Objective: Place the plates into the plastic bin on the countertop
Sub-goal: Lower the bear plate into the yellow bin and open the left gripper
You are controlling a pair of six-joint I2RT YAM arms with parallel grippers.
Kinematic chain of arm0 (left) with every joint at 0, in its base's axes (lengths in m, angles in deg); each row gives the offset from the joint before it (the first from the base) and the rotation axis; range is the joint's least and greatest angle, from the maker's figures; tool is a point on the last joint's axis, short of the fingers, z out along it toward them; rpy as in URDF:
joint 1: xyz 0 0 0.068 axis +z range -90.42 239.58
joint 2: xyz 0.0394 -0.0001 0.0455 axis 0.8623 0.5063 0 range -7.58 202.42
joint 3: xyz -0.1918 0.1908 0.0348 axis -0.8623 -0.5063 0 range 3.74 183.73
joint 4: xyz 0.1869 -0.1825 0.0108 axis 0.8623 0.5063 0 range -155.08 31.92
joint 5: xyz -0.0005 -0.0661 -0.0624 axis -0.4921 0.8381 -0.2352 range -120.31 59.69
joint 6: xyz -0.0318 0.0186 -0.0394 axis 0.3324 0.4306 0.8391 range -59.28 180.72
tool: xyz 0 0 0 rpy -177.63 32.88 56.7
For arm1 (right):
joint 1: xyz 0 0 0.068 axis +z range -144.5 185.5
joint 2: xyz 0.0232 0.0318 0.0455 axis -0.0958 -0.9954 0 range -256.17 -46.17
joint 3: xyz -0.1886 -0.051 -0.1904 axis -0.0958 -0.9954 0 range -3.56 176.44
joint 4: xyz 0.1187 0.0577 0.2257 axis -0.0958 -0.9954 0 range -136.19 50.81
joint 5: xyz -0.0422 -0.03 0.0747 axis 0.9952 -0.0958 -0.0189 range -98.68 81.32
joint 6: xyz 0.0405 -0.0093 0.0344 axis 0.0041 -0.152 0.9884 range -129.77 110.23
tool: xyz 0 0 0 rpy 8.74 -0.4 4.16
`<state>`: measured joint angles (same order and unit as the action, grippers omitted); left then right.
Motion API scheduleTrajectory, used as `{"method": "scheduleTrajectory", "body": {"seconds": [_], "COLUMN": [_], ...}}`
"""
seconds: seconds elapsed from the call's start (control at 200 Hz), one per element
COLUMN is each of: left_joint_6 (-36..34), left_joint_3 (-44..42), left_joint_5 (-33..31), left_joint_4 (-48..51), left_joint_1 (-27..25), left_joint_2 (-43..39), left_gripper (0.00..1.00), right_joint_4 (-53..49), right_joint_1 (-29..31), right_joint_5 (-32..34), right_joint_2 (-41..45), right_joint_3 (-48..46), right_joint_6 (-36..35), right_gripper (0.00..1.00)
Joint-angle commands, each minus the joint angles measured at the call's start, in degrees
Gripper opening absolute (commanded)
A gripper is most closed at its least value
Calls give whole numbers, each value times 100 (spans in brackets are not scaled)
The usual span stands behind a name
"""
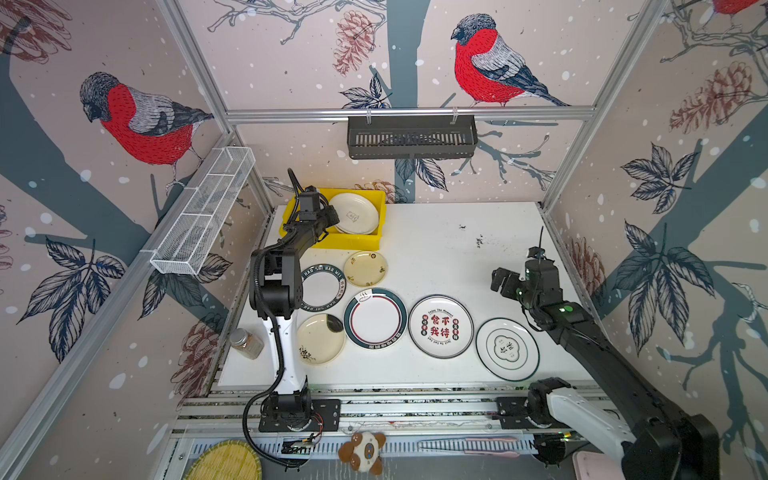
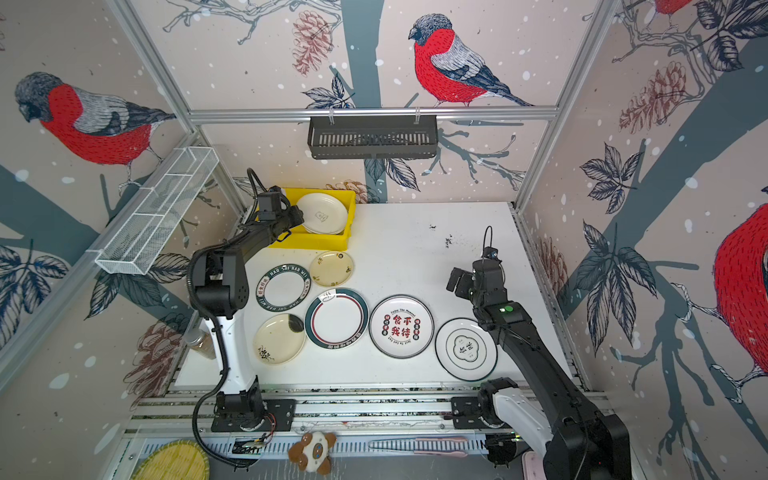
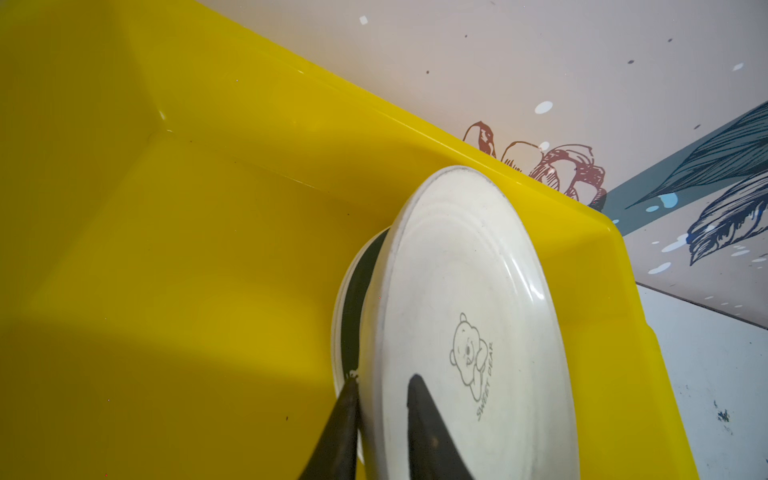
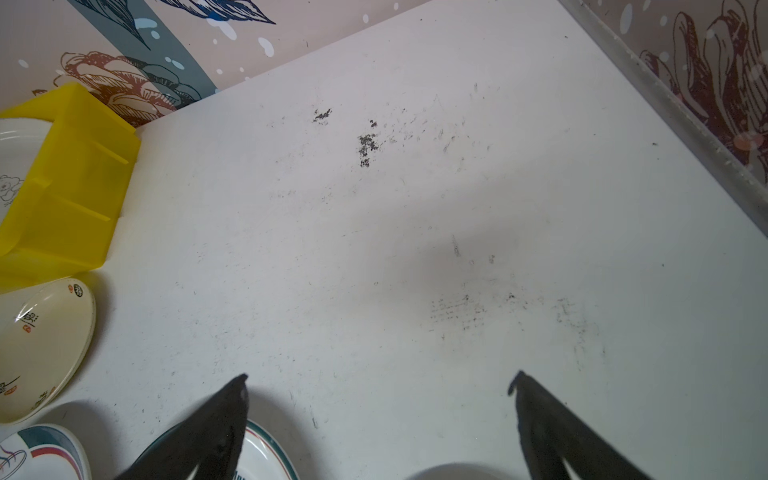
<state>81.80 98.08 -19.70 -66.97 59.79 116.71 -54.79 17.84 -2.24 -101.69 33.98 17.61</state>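
Observation:
The yellow plastic bin (image 1: 365, 242) stands at the back left of the white countertop (image 1: 457, 257). Inside it a cream plate with a bear drawing (image 3: 457, 291) lies on top of a dark-rimmed plate (image 3: 353, 299). My left gripper (image 3: 384, 378) straddles the bear plate's rim, one finger under the edge and one over the face, jaws a little apart. In both top views it sits at the plate's left edge (image 1: 334, 218) (image 2: 300, 216). Several more plates lie on the countertop, among them one with red writing (image 1: 440, 326) and a green-rimmed one (image 1: 375, 318). My right gripper (image 4: 380, 376) (image 1: 498, 282) hangs wide open over bare countertop, holding nothing.
A black slotted basket (image 1: 411, 137) hangs on the back wall and a white wire-mesh basket (image 1: 203, 212) on the left wall. A small jar (image 1: 246, 343) stands left of the left arm. A bamboo disc (image 1: 224, 461), a plush toy (image 1: 363, 451) and tongs (image 1: 469, 446) lie below the front rail.

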Motion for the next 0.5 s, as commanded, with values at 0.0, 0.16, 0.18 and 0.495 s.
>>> {"method": "scheduleTrajectory", "body": {"seconds": [0.0, 0.16, 0.18, 0.495], "left_joint_6": [-34, -162, -178, -362], "left_joint_3": [81, 188, 189, 120], "left_joint_5": [110, 125, 118, 28], "left_joint_4": [32, 104, 101, 133], "left_joint_1": [10, 9, 12, -20], "left_joint_2": [25, 20, 10, -256], "left_gripper": [33, 60, 63, 98], "right_joint_4": [-389, -670, -707, -1045], "right_joint_1": [-13, -15, -13, -6], "right_joint_5": [23, -452, -512, -759], "right_joint_2": [-50, -112, -125, -208], "right_joint_3": [130, 315, 351, 413], "right_joint_6": [184, 295, 295, 413], "right_gripper": [100, 99, 100, 99]}}
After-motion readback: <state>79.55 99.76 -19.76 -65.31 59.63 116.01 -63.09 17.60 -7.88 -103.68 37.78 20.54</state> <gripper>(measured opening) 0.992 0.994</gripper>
